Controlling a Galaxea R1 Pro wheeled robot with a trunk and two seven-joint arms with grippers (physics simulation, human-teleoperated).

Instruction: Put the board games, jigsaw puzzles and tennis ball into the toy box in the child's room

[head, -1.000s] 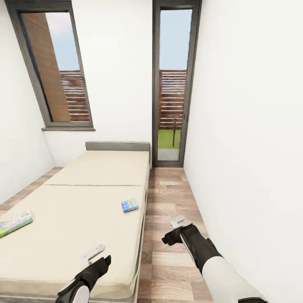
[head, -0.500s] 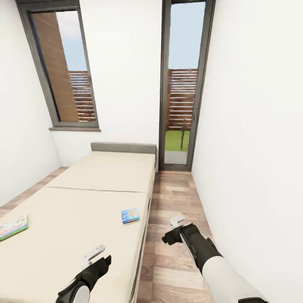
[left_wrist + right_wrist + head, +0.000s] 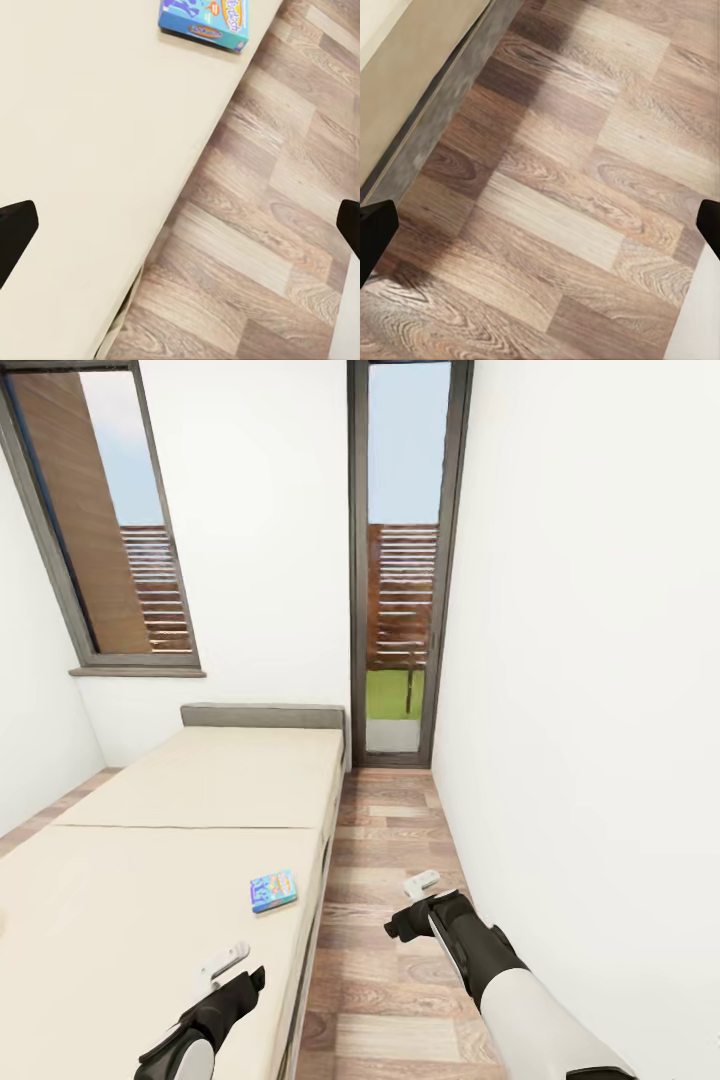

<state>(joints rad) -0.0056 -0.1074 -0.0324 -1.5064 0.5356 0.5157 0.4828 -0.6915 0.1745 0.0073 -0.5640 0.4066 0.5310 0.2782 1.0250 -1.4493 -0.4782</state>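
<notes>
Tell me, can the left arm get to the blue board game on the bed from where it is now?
Probably yes. The blue board game lies flat near the bed edge, just ahead of the left gripper, which hangs open over the mattress. Nothing stands between them, though a forward reach looks needed.

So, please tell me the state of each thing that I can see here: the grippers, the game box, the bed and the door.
Left gripper: open, empty, over the bed.
Right gripper: open, empty, over the wooden floor.
Blue board game: lying flat on the bed, near its edge, not held.
Bed: bare mattress, with the one box in sight on it.
Glass door: shut.
</notes>
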